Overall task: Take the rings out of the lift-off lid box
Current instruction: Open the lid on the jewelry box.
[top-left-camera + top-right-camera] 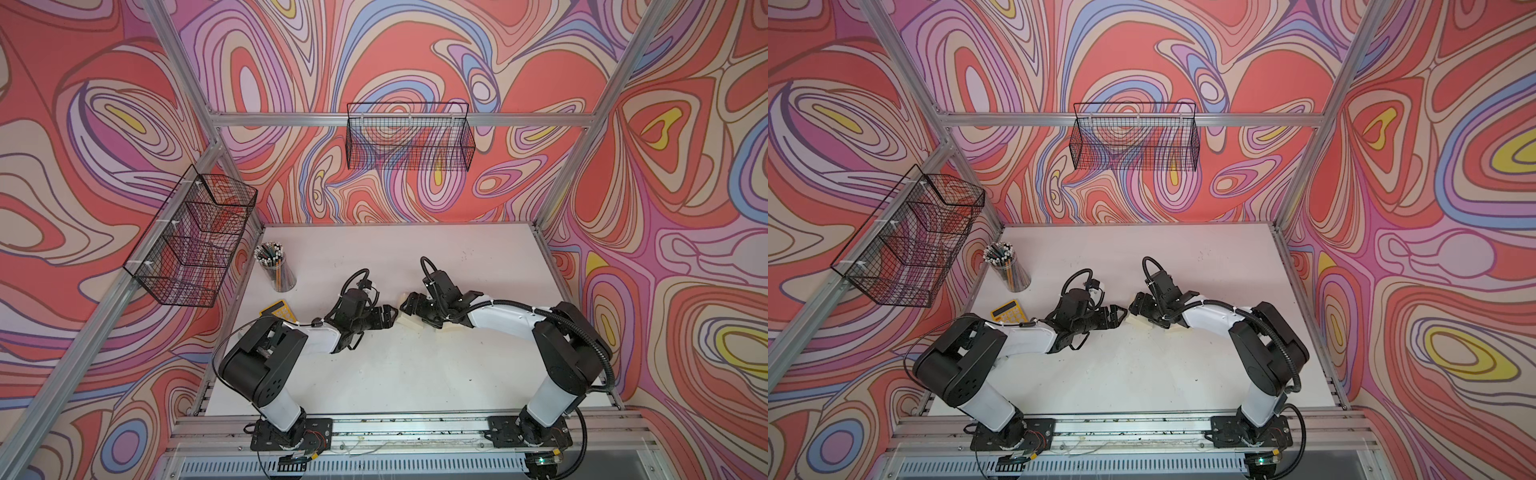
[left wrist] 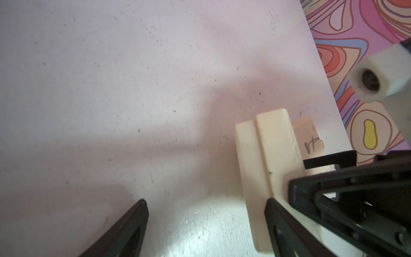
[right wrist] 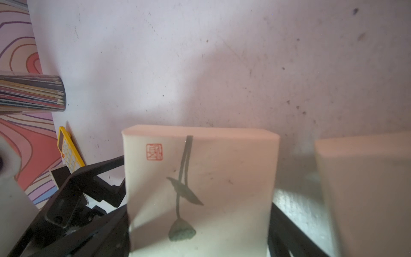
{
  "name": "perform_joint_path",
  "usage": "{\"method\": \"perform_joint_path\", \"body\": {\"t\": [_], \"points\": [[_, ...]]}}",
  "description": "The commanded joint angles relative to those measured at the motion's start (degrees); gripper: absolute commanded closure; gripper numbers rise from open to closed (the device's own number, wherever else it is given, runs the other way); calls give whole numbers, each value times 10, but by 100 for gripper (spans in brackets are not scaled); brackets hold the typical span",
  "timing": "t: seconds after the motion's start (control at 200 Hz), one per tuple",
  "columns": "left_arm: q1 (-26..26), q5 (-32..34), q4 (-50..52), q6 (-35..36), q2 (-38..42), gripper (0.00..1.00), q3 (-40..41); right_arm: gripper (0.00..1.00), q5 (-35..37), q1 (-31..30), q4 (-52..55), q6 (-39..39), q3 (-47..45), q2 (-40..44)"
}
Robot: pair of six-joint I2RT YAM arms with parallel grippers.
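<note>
One lotus box [image 3: 222, 178] between left hand [image 2: 205, 201], right hand [image 1: 412, 309]; plain box [image 3: 367, 189] beside.

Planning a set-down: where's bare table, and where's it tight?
Crowded: centre, where left hand and right hand meet around the printed box and other cream boxes; left edge, with pencil cup and calculator. Free: front strip of the table between left arm and right arm; back strip behind the hands up to the wall; right rear corner.
</note>
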State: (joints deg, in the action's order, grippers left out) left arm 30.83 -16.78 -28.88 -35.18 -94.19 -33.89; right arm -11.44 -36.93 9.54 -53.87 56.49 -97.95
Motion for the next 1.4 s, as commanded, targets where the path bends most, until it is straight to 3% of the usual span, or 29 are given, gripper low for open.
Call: {"method": "perform_joint_path", "body": {"t": [0.0,1.017,1.277,1.397], "points": [[33,-40,19,14,-26,14,-7,36,-117,-19,-186,-38,8,48],[41,-48,16,17,-66,18,-13,37,-122,-9,-271,-64,-36,82],[41,-39,35,21,-55,18,-8,36,-112,-2,-271,-69,-50,93],[40,-14,81,29,-29,17,-1,36,-100,-1,-223,-47,-42,102]]}}
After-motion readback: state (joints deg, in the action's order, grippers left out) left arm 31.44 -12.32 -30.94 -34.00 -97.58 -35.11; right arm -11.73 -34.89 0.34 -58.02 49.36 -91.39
